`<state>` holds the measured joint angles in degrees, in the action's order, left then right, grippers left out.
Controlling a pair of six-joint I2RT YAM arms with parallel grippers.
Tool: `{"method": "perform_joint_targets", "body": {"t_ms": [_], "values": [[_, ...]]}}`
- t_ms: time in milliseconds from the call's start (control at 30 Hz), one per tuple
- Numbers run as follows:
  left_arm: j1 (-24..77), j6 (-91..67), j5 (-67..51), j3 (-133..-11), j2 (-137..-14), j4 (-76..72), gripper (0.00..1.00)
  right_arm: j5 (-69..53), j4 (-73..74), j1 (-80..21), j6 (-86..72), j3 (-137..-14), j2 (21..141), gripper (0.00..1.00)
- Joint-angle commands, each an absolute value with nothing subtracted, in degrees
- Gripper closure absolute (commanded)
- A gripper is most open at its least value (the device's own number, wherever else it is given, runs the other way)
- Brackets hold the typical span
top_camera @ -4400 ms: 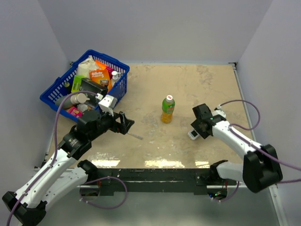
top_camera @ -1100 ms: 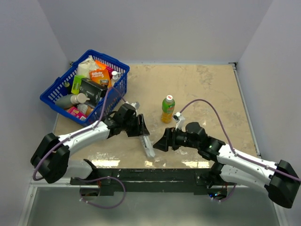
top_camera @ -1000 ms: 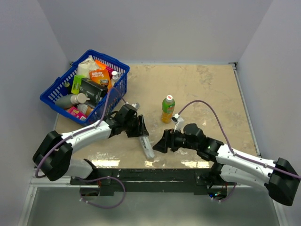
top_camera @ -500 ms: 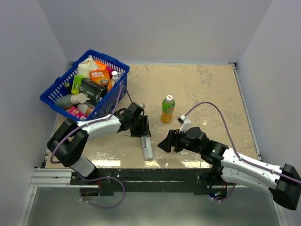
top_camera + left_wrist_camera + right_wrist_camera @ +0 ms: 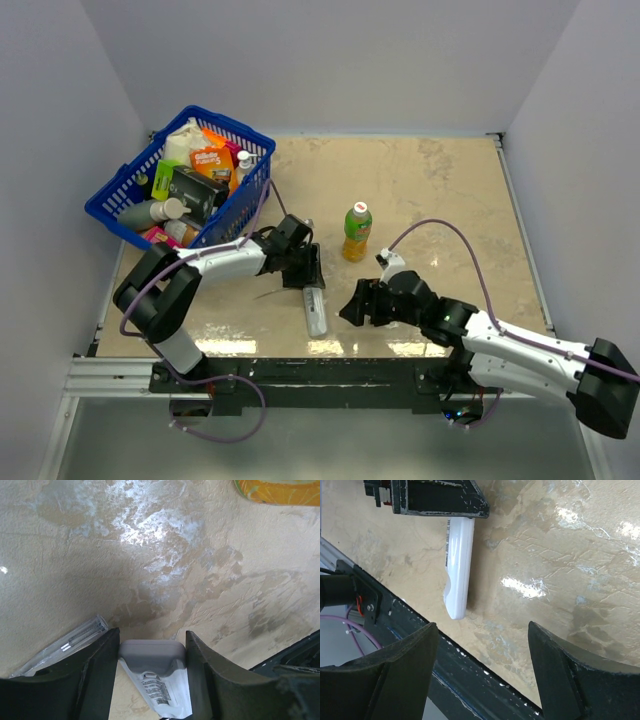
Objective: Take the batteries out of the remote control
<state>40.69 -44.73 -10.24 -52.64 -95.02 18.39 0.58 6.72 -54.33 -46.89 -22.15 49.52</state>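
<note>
Glossy stone-look table, smooth plastic remote.
The beige table (image 5: pixel 450 200) is mottled and finely scratched, with bright shiny patches. The remote (image 5: pixel 152 655) is smooth pale-grey plastic with a printed label. The left fingers (image 5: pixel 97 680) are matt black and faintly scuffed. The basket (image 5: pixel 255 188) is blue plastic mesh.

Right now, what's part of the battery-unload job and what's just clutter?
Job: remote control, clamped in left gripper; right gripper, open nearby. Batteries not visible.
Lying about: green bottle, blue basket of packages, thin clear stick.
</note>
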Motion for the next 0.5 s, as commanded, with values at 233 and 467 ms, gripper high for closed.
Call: {"method": "perform_joint_targets", "body": {"t_ms": [233,467], "values": [[41.0,-49.6,-12.2,-52.8,-89.7,16.9,1.00,-2.8,-7.7,-55.9,-47.5,-19.8,53.9,0.18],[40.7,-54.0,-12.6,-50.7,-84.1,16.3,1.00,-2.2,-19.1,-58.7,-46.9,-19.7,64.5,0.21]]}}
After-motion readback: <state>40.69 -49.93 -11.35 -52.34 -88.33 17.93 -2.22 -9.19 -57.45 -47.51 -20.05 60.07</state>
